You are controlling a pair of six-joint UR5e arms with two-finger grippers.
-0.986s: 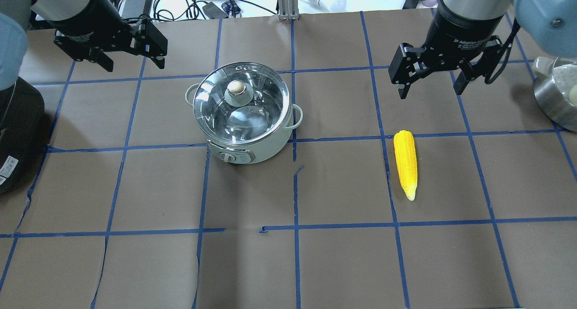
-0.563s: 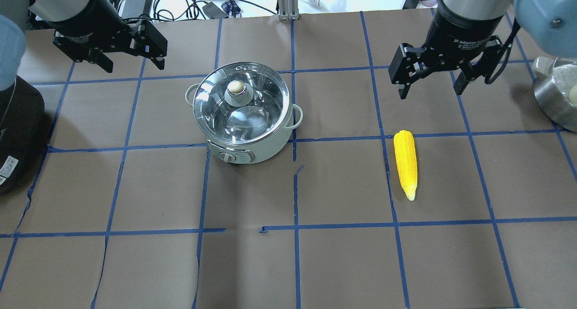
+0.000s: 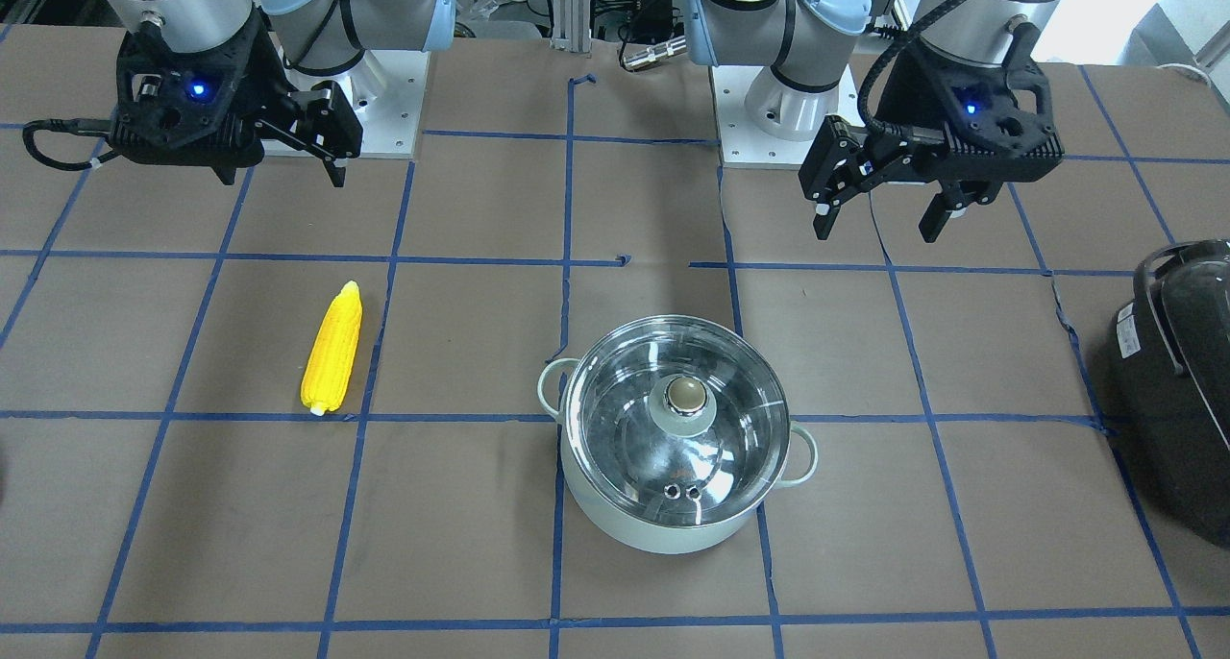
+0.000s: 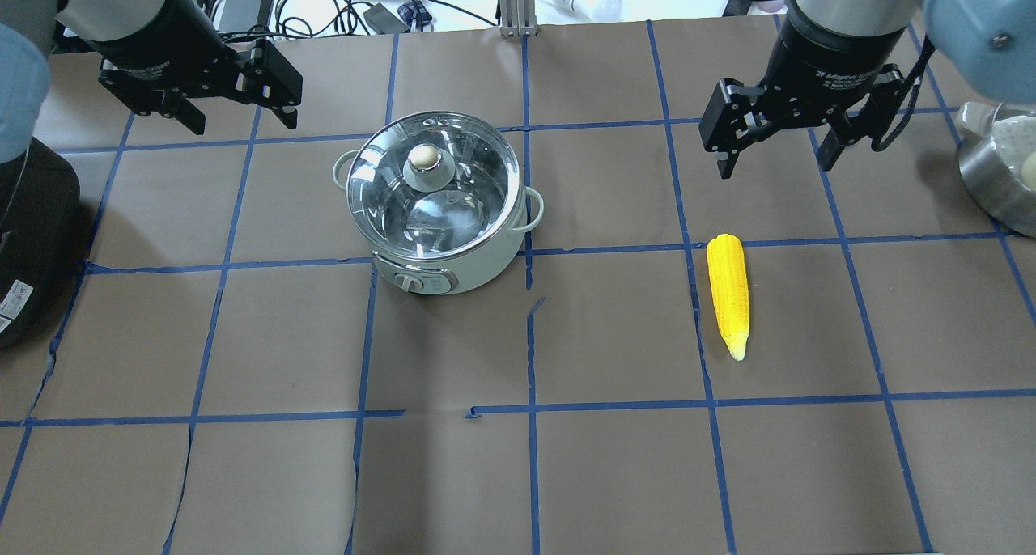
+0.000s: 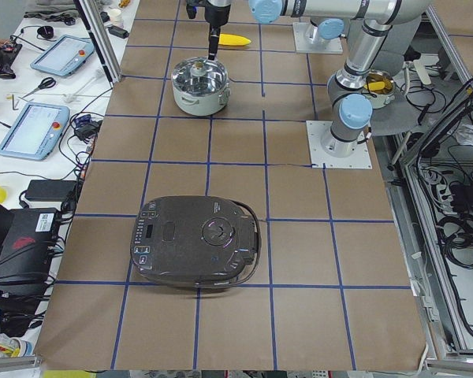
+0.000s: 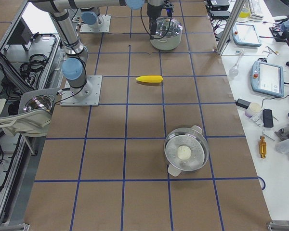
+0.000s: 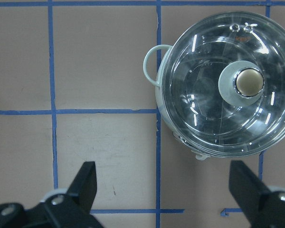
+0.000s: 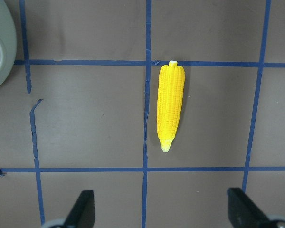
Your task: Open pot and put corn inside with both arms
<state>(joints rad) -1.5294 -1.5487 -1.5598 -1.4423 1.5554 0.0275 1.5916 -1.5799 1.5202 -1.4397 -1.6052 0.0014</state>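
We see the pot (image 4: 486, 265) standing on the table (image 4: 615, 328) with its glass lid (image 4: 457, 211) seated on the rim and the knob (image 4: 421, 158) upright at the lid's middle. The corn (image 4: 728, 292) lies flat on the table, well apart from the pot on its right, just beside a strip of blue tape, with its pointed end toward the robot.

We find the left gripper (image 4: 243, 118) hanging above the table, off to the pot's left. Its fingers are spread wide with nothing between them, and its wrist view shows the pot clear of them. The right gripper (image 4: 774, 167) hangs above the table near the corn. Its fingers are likewise spread wide and empty, and in its wrist view the corn lies ahead of them, untouched.

A black appliance (image 3: 1182, 380) sits at the table's left end, and we see a steel pot (image 4: 999, 183) at the right end.
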